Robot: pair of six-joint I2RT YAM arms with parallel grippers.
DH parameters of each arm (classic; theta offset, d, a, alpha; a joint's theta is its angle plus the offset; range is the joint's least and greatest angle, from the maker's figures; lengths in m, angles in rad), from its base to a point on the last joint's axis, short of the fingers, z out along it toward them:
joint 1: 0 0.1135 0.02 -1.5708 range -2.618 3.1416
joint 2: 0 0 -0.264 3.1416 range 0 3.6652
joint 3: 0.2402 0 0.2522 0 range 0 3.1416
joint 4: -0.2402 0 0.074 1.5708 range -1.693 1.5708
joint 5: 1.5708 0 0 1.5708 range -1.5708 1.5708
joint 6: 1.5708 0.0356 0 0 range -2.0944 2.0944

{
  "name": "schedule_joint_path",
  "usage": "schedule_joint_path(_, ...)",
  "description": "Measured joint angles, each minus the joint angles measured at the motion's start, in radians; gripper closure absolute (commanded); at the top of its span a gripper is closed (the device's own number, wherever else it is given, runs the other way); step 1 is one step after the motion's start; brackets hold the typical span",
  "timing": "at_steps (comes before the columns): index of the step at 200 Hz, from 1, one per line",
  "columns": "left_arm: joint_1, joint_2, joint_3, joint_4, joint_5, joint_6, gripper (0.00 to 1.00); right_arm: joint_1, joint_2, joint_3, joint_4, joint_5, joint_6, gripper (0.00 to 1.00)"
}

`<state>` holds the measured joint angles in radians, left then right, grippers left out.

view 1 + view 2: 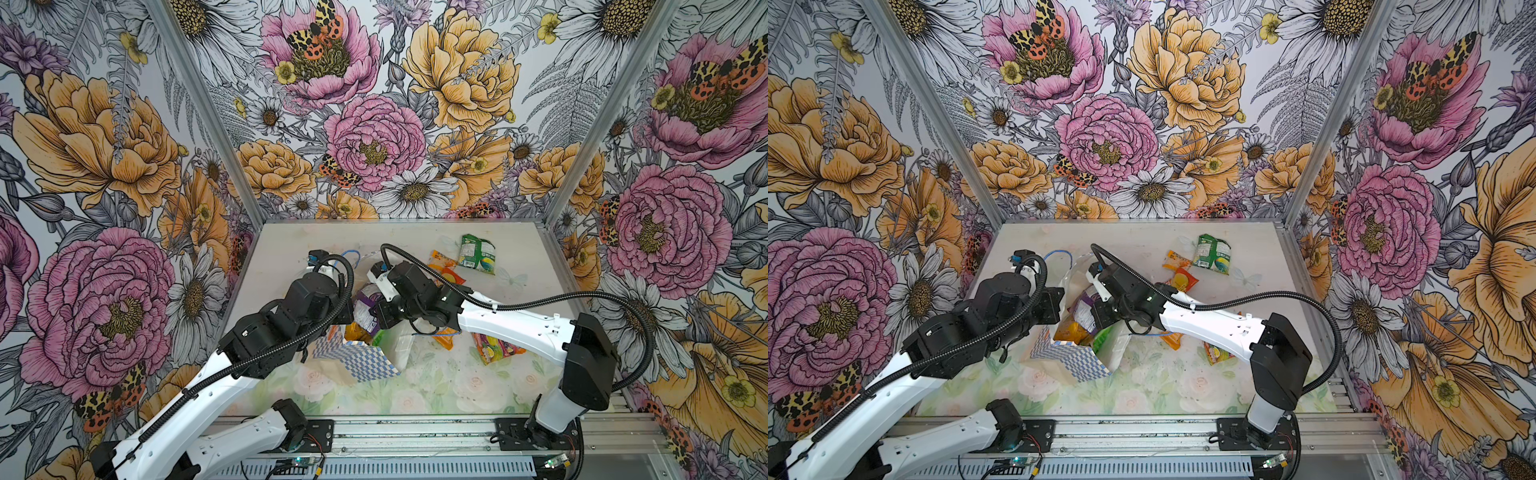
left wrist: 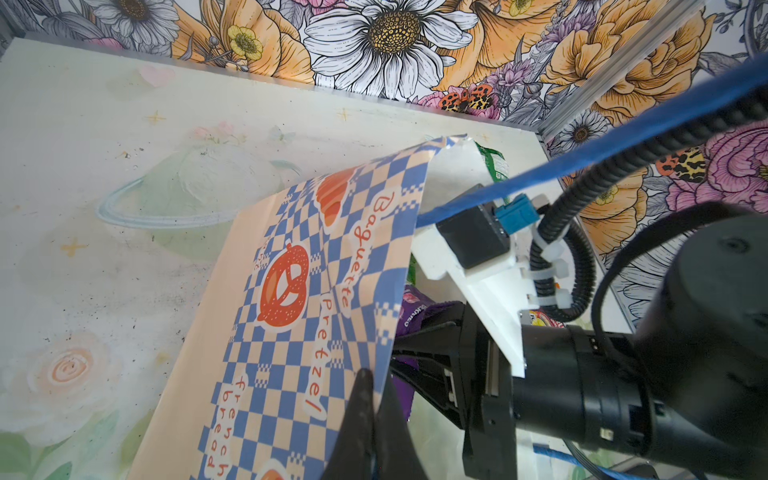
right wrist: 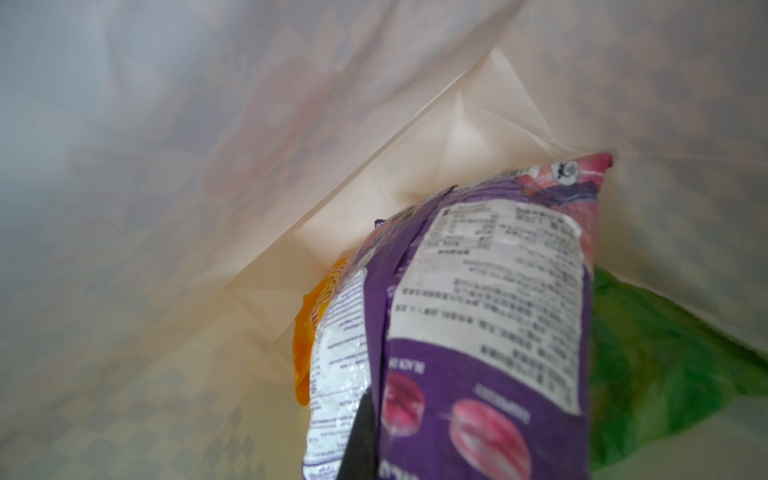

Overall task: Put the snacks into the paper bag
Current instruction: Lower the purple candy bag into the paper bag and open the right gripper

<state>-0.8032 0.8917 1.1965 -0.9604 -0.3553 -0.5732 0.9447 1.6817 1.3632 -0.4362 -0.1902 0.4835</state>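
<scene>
The paper bag point(image 1: 353, 359) point(image 1: 1077, 357) stands upright mid-table, blue-and-white checkered outside, mouth upwards. My left gripper point(image 2: 374, 384) is shut on the bag's point(image 2: 316, 291) upper mouth edge and holds it up. My right gripper point(image 3: 374, 415) reaches inside the bag point(image 3: 374, 199), shut on the purple packet point(image 3: 478, 311) point(image 1: 368, 305). An orange-yellow packet point(image 3: 305, 332) and a green packet point(image 3: 648, 353) lie inside beside it. Outside, on the right, lie a green packet point(image 1: 478, 253), small orange sachets point(image 1: 449, 276) and a red-pink fruit packet point(image 1: 496, 349).
A blue camera cable point(image 1: 351, 257) loops out past the bag's mouth towards the far wall. Another orange sachet point(image 1: 446, 334) lies under my right arm. Flowered walls close in the table point(image 1: 436, 386) on three sides, and a metal rail point(image 1: 415, 434) runs along its front.
</scene>
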Motion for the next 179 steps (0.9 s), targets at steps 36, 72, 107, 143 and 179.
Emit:
schedule_joint_path(36,0.0,-0.006,0.0,0.0,0.0,0.0,1.0,-0.034,0.025,0.0,0.008,-0.003,0.018,1.0)
schedule_joint_path(72,0.0,-0.012,0.0,-0.001,0.0,0.004,1.0,-0.05,0.068,0.013,-0.002,0.006,0.047,0.96)
schedule_joint_path(107,0.0,-0.008,0.0,-0.001,0.0,0.008,1.0,-0.044,0.1,0.047,-0.027,0.025,0.057,0.83)
schedule_joint_path(143,0.0,0.002,0.006,-0.001,0.0,0.02,1.0,-0.042,0.1,0.049,-0.051,0.063,0.062,0.61)
schedule_joint_path(179,0.0,0.008,0.012,-0.004,0.0,0.023,1.0,-0.041,0.085,0.049,-0.07,0.086,0.057,0.52)
